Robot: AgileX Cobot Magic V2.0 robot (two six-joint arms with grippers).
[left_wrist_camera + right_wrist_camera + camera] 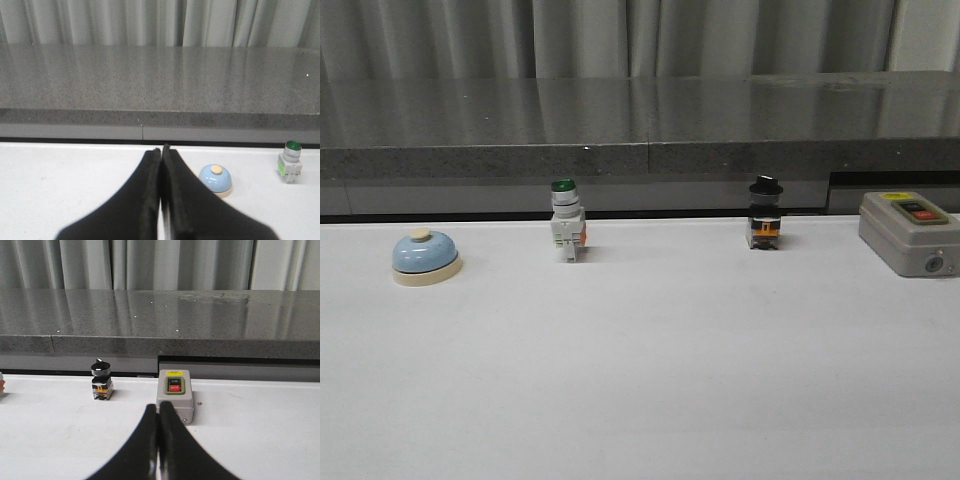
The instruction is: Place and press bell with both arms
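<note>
The light-blue dome bell with cream base and button stands on the white table at the far left. It also shows in the left wrist view, just beyond and beside my left gripper, which is shut and empty. My right gripper is shut and empty, its tips in front of the grey switch box. Neither arm shows in the front view.
A green-capped white pushbutton stands at the back centre-left; it shows in the left wrist view too. A black-capped selector switch stands centre-right. A grey box with red button sits at the far right. A dark stone ledge runs behind.
</note>
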